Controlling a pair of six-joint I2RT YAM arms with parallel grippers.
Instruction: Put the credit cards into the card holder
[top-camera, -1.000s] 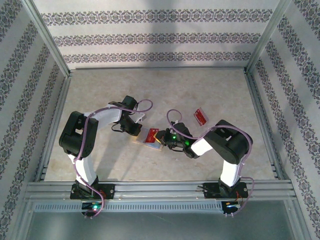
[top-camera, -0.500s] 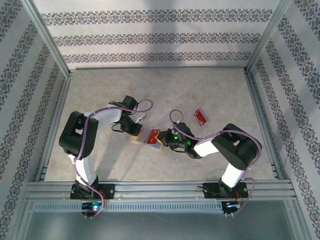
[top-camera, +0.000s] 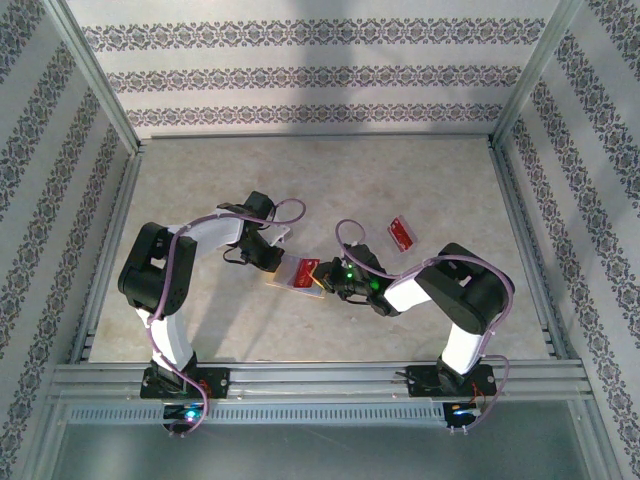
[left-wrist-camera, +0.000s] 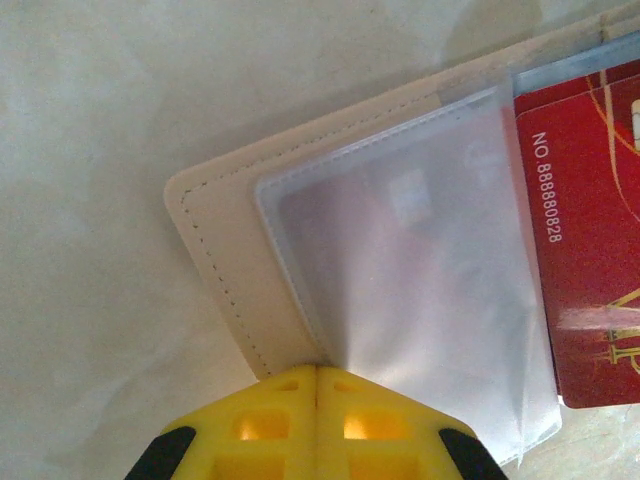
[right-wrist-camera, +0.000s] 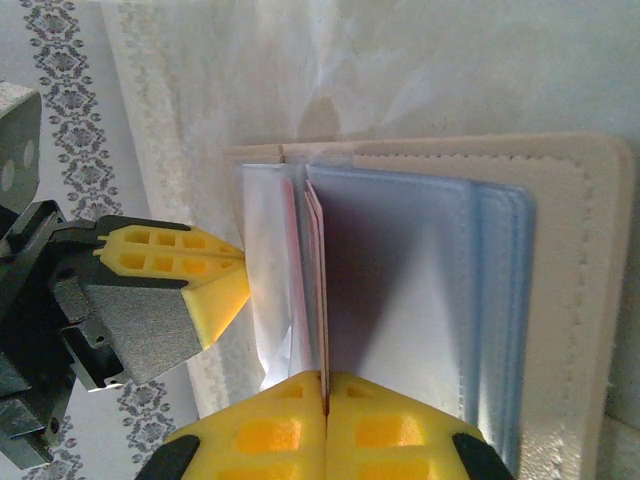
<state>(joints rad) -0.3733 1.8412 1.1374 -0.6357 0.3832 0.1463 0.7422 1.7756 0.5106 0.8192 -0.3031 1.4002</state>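
Right wrist: my right gripper (right-wrist-camera: 325, 395) pinches a credit card (right-wrist-camera: 316, 290) edge-on between card holder (right-wrist-camera: 570, 300) pockets. My left gripper (left-wrist-camera: 317, 378) clamps a clear sleeve (left-wrist-camera: 400, 280) edge, with open table (left-wrist-camera: 90, 200) alongside.

card holder (left-wrist-camera: 215, 230): was tan with darker stitching; its pockets were frosted grey-white
credit card at the holder (left-wrist-camera: 585, 250): was red with a white number and gold lines
credit card on the desk (top-camera: 401, 232): was red with faint white marks
left fingers (left-wrist-camera: 265, 420), right fingers (right-wrist-camera: 390, 430): were yellow
desk (top-camera: 400, 180): was mottled beige
walls (top-camera: 320, 75): were white with grey floral bands
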